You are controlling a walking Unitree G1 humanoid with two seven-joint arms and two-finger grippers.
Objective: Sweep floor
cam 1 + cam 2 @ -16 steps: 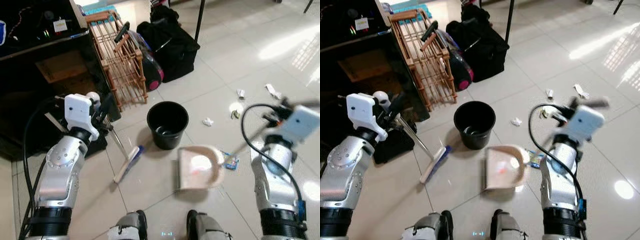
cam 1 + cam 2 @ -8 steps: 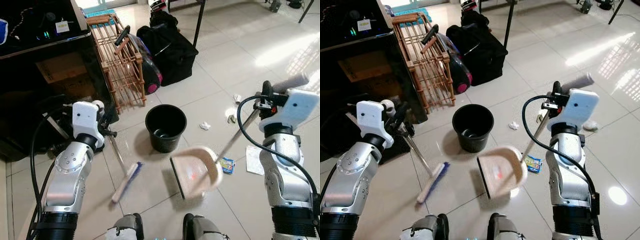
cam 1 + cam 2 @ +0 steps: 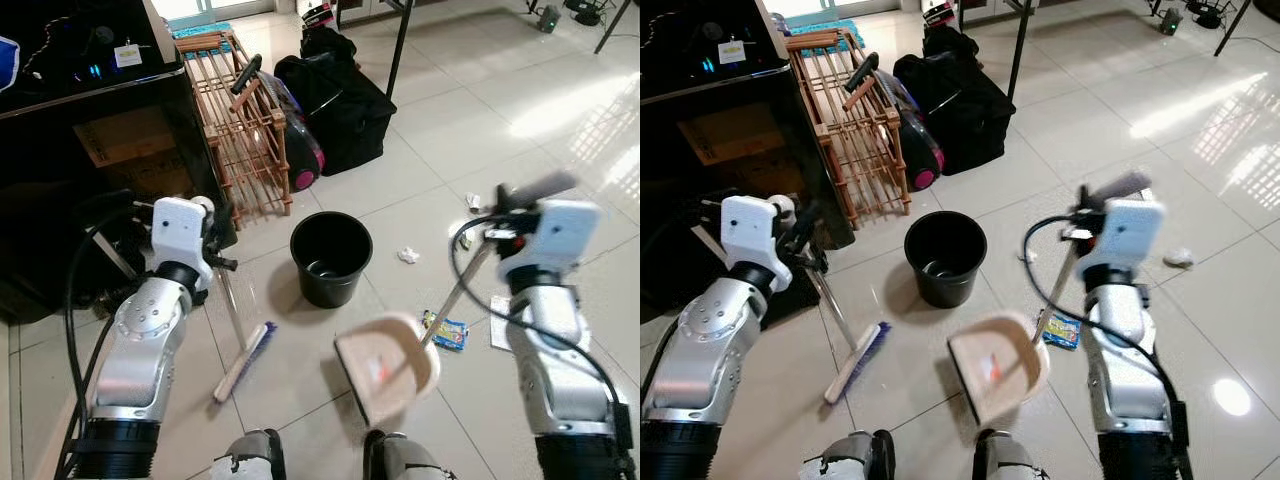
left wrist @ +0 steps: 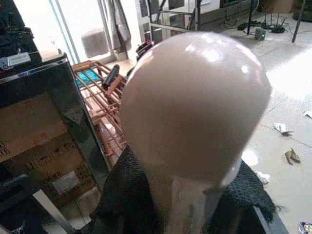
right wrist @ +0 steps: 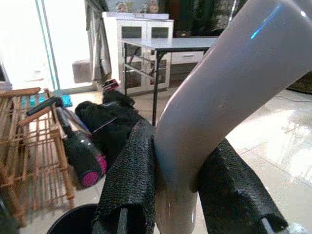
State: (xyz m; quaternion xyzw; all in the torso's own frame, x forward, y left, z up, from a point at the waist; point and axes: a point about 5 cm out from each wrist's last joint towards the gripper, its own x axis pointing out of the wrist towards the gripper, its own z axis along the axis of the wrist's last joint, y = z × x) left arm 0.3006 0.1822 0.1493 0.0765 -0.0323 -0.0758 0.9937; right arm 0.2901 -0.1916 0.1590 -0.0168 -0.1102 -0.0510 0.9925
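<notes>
Left tool clamps the broom, head on floor beside the bin | right tool grips dustpan, tilted | your risk: scraps lie behind the pan; swing wide and you clip the bin.

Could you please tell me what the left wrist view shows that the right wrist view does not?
Left wrist view: the left gripper clamped on the broom handle at its rounded top, a black cabinet holding cardboard boxes, and litter scraps. Right wrist view: the right gripper clamped on the curved dustpan handle, a table, a black bag and the black bin rim. Both: the wooden rack and bright curtained windows.
</notes>
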